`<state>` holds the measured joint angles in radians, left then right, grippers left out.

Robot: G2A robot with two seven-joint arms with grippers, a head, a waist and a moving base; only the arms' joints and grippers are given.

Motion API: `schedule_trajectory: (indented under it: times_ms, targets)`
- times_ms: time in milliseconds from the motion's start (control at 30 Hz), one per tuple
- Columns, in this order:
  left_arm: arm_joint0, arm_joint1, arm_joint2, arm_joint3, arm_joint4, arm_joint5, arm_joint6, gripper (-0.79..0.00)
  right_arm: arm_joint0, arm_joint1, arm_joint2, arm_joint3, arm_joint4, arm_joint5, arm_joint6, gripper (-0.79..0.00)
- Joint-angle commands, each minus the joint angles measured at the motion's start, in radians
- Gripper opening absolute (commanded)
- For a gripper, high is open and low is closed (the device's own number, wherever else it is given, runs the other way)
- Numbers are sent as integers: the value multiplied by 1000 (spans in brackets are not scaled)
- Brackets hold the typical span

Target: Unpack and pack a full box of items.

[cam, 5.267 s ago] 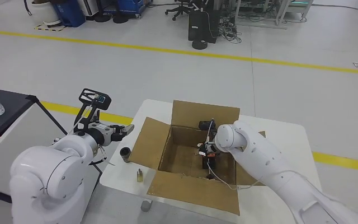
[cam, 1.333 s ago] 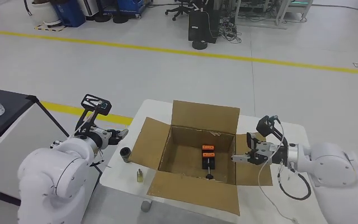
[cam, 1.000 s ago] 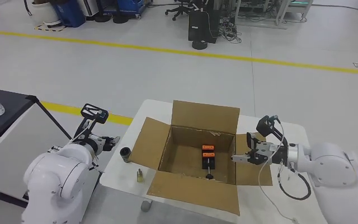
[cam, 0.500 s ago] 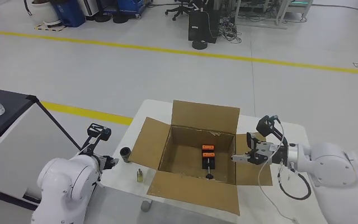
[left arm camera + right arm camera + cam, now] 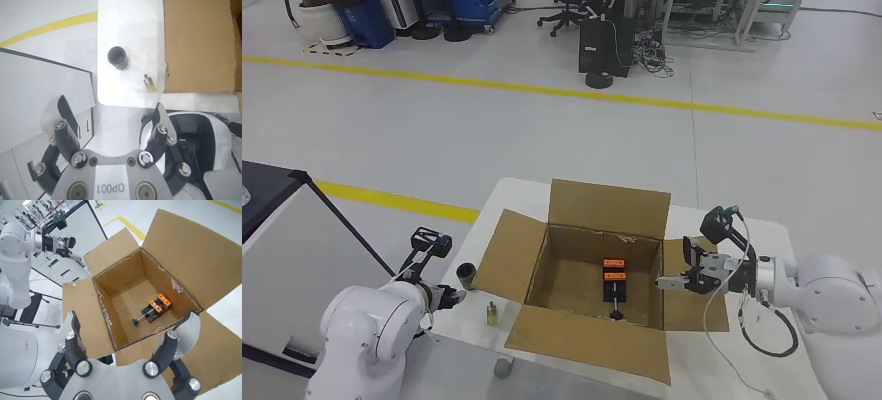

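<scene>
You seem to be packing: your right gripper (image 5: 132, 317) is wide open and empty, the vise (image 5: 156, 309) lies below it in the box (image 5: 117, 279); leave it there

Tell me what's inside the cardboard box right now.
One small black vise with orange blocks lies on the floor of the cardboard box. Nothing else shows there; the floor strip under the near rim is hidden.
</scene>
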<state>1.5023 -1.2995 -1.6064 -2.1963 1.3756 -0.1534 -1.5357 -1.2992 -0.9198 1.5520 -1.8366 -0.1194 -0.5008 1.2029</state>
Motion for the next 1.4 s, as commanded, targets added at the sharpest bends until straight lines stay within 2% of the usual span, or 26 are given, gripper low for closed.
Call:
schedule_trajectory:
  times_ms: [0, 67, 200, 367, 567, 700, 867, 1133, 1167, 1200, 1300, 1367]
  targets:
    - [11, -4, -9, 28, -92, 53, 4, 0, 0, 0, 0, 0, 0, 0, 0, 0]
    - [18, 2, 1, 49, -13, 28, 0, 0, 0, 0, 0, 0, 0, 0, 0, 0]
    - [25, 1, 47, 129, -23, 104, 0, 0, 0, 0, 0, 0, 0, 0, 0, 0]
    - [3, 1, 95, 184, -34, 179, 0, 0, 0, 0, 0, 0, 0, 0, 0, 0]
    - [-6, 1, 164, 204, -29, 278, 0, 0, 0, 0, 0, 0, 0, 0, 0, 0]
    - [-17, -2, 182, 194, -55, 339, 0, 0, 0, 0, 0, 0, 0, 0, 0, 0]
    - [-28, -3, 211, 217, -66, 338, 3, 0, 0, 0, 0, 0, 0, 0, 0, 0]
    - [-43, -6, 219, 277, -126, 343, 103, 0, 0, 0, 0, 0, 0, 0, 0, 0]
    - [-42, -6, 222, 285, -133, 343, 112, -22, 0, 0, 0, 0, 0, 0, 0, 0]
    - [-42, -6, 224, 293, -134, 342, 118, -80, 0, 0, 0, 0, 0, 0, 0, 0]
    - [-41, -7, 220, 302, -176, 342, 136, -102, 0, 0, 0, 0, 0, 0, 0, 0]
    - [-34, -6, 198, 295, -224, 337, 150, -89, 0, 0, 0, 0, 0, 0, 0, 0]
